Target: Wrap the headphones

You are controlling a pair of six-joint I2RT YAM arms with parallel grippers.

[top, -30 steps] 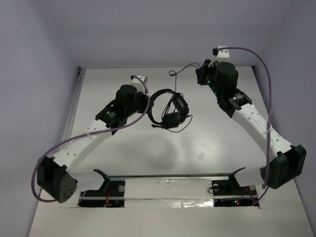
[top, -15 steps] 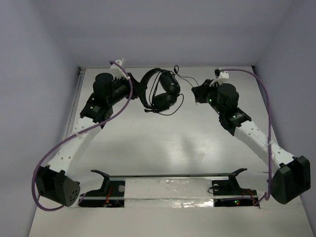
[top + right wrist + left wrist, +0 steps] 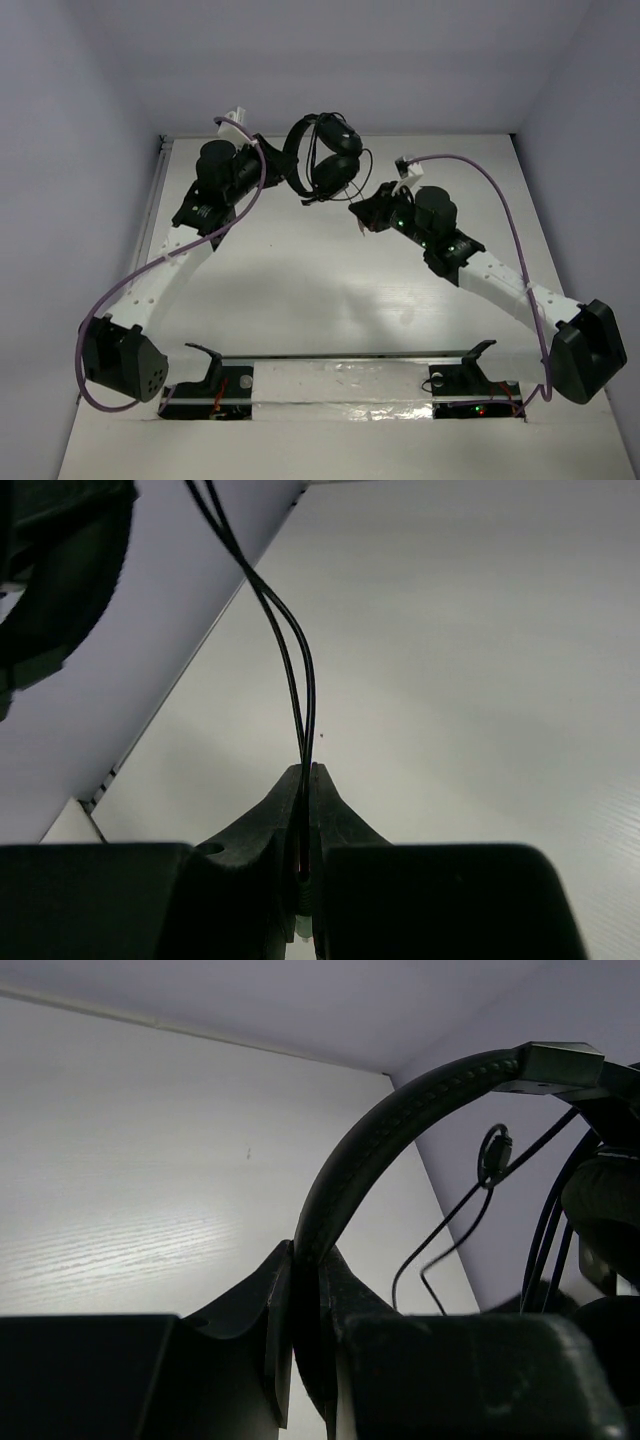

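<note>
**Headphones raised to the far side as the cable is drawn across**

We now hold the black over-ear headphones (image 3: 325, 160) in the air at the far side of the white table (image 3: 300, 300), close to the back wall. A second ago they sat lower, nearer the middle. Our left gripper (image 3: 305, 1260) has carried them there, its fingers pressed onto the curved, stitched headband (image 3: 400, 1120). Our right gripper (image 3: 305, 775) has swung in from the far right corner to just near and right of the padded oval earcups (image 3: 335, 172). Its fingers pinch the thin black cable (image 3: 300, 680), which shows as two strands running up toward an earcup. We judge this sweep is laying a turn of cable round the headphones, so the wrap is under way but not finished.

We count one pair of headphones, with one headband and two earcups. There is one thin cable. There are two arms, two grippers and two thick purple robot cables (image 3: 450, 156).
</note>
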